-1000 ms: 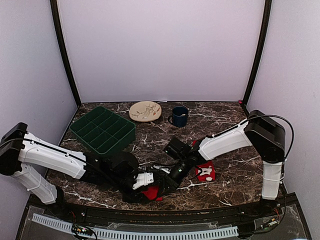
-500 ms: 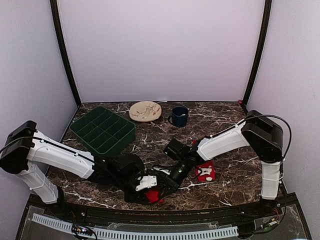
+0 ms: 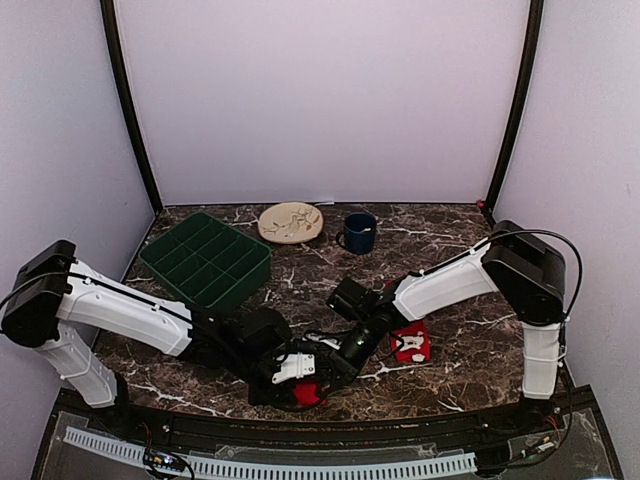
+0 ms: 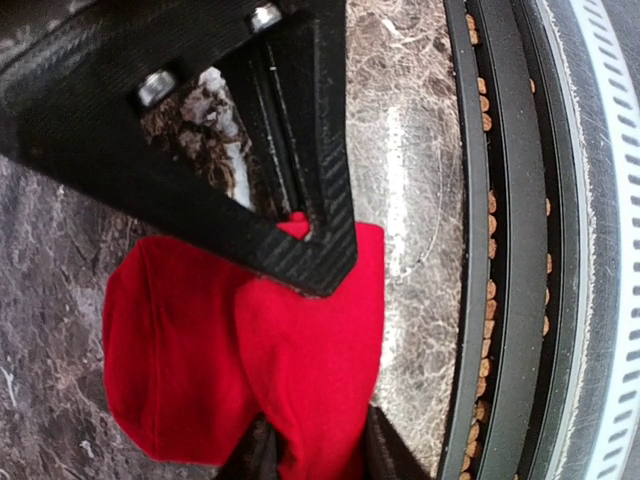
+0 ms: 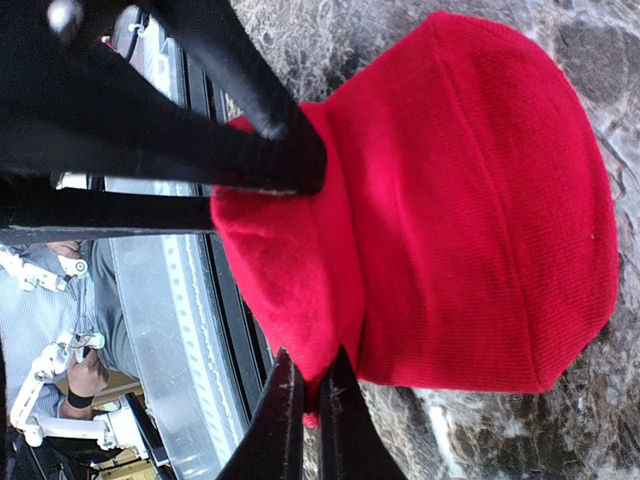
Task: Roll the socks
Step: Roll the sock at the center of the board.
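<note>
One red sock (image 3: 308, 394) lies bunched near the table's front edge, between both grippers. My left gripper (image 3: 296, 380) is closing on a raised fold of it; in the left wrist view the fold (image 4: 315, 400) runs down between my fingers (image 4: 258, 458). My right gripper (image 3: 330, 376) is shut on the same sock's edge; in the right wrist view the sock (image 5: 460, 200) spreads above my closed fingers (image 5: 282, 420). The second red sock (image 3: 410, 343), its white patterned band showing, lies flat to the right, under the right arm.
A green compartment tray (image 3: 205, 258) stands at the back left, with a beige plate (image 3: 291, 221) and a dark blue mug (image 3: 359, 232) at the back centre. The black rail at the table's front edge (image 4: 500, 300) runs right beside the sock.
My left arm has lowered its gripper a little. The red sock between the grippers has shrunk into a tighter bunch. The second sock has not moved.
</note>
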{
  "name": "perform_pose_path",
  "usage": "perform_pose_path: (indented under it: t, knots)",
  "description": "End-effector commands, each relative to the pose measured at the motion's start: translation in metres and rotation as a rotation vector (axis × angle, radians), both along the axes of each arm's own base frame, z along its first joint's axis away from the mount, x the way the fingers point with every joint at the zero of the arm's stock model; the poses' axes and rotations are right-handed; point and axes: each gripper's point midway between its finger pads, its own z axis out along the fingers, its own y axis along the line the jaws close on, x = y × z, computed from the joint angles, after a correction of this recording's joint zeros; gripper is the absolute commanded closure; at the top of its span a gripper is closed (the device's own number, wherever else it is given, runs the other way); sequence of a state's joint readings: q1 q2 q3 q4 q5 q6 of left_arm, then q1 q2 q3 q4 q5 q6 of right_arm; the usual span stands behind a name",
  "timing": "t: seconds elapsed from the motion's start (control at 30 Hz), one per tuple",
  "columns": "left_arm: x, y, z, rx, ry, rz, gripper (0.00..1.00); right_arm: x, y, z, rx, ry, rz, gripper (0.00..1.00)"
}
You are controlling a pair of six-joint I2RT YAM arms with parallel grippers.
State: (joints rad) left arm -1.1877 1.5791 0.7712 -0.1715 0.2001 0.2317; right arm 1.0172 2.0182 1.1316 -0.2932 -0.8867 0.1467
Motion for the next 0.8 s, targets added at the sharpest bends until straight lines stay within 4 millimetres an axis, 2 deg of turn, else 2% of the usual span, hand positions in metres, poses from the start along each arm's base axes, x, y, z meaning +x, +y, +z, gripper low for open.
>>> perform_pose_path:
  t: [0.0, 0.1, 0.17, 0.3, 0.4, 0.47, 0.6, 0.77]
  knots:
    - [-0.009, 0.003, -0.006, 0.059, 0.052, -0.031, 0.77, 0.001, 0.002, 0.0, 0.01, 0.012, 0.01, 1.0]
    - [-0.011, 0.001, -0.008, 0.073, 0.07, -0.038, 0.86, 0.0, 0.002, 0.0, 0.009, 0.013, 0.01, 1.0]
    - [-0.011, 0.001, -0.008, 0.08, 0.077, -0.035, 0.89, 0.006, 0.009, 0.007, 0.032, -0.005, 0.009, 0.99]
    - [-0.009, 0.002, -0.008, 0.078, 0.084, -0.018, 0.93, 0.011, 0.009, 0.007, 0.032, -0.013, -0.015, 0.86]
    - [-0.003, 0.001, -0.006, 0.051, 0.095, 0.016, 0.93, 0.015, 0.0, 0.001, 0.021, -0.002, -0.061, 0.74]
    - [0.003, -0.001, -0.004, 0.019, 0.098, 0.033, 0.93, 0.02, -0.004, 0.001, 0.025, 0.002, -0.097, 0.72]
    - [0.017, -0.015, 0.001, -0.031, 0.078, 0.02, 0.94, 0.03, -0.011, 0.002, 0.031, -0.002, -0.152, 0.71]
    - [0.035, -0.041, 0.002, -0.042, 0.034, -0.067, 0.94, 0.039, -0.02, -0.001, 0.016, -0.021, -0.211, 0.7]
